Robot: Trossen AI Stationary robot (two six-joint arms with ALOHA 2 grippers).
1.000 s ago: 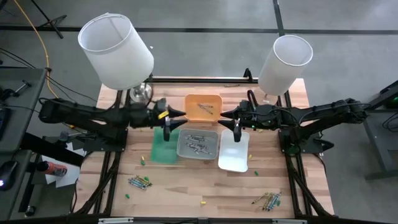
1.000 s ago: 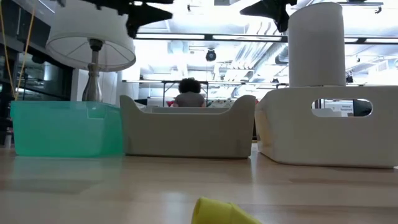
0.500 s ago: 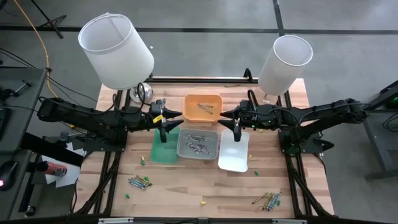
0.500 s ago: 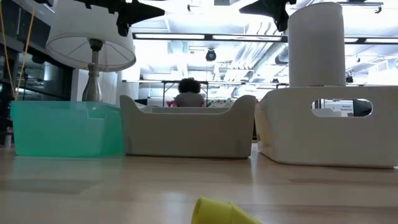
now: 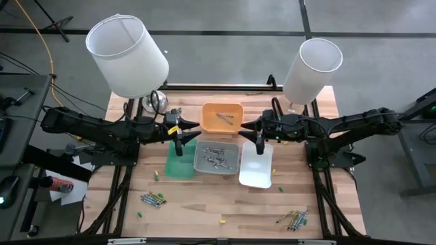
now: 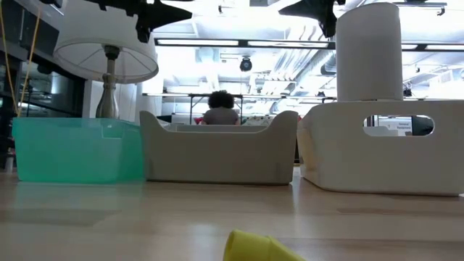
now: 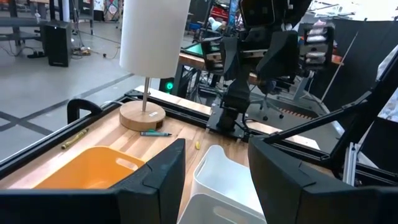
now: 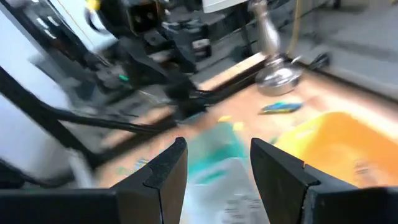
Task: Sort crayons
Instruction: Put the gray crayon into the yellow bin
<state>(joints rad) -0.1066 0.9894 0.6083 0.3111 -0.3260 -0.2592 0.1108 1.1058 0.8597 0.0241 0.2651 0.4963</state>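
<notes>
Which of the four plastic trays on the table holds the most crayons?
The grey tray in the middle. It holds a heap of crayons, while the orange tray behind it holds only a few, and the green tray and white tray show none.

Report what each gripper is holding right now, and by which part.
Nothing is held. The left gripper and the right gripper both hang open and empty above the trays; the crayons lie untouched.
</notes>
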